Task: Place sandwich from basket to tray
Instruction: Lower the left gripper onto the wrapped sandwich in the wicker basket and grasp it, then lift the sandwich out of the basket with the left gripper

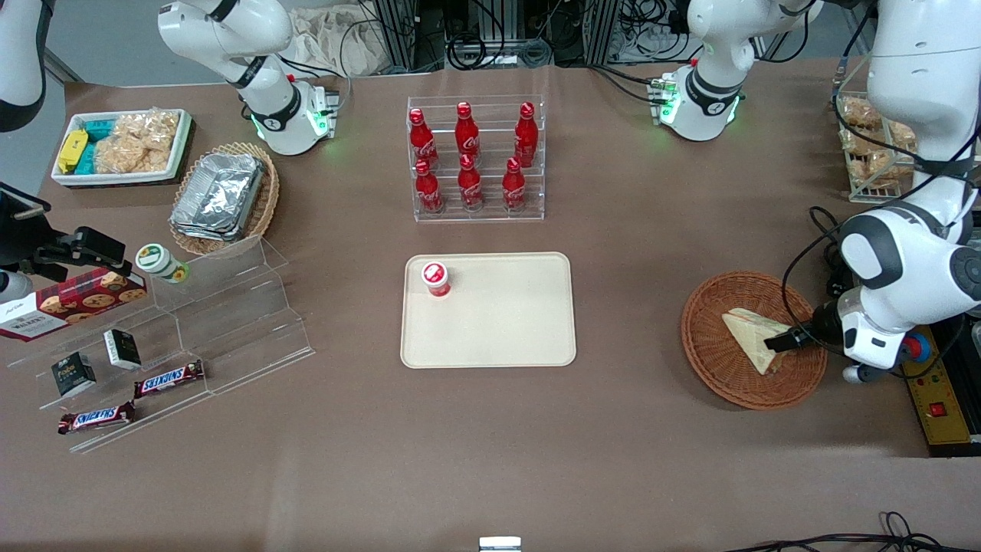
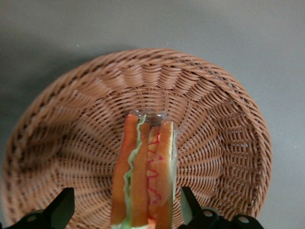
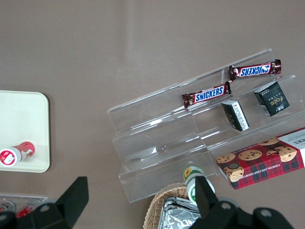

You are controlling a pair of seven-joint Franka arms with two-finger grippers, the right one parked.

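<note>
Brown tabletop carries everything; the sandwich (image 2: 145, 171) lies in the basket (image 1: 720, 376), filling edge toward the gripper (image 2: 125, 210), whose fingers straddle it, spread wide, gripping nothing; closing on slick wrap could let it slip before the tray (image 1: 490, 337), well apart and bearing a red-capped bottle (image 1: 436, 278).

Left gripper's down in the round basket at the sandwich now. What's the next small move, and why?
Probably close the fingers. The gripper is open, with one finger on each side of the sandwich, which stands on edge in the basket with a gap on at least one side. Nothing holds it yet, so lifting toward the tray would likely leave it there.
</note>
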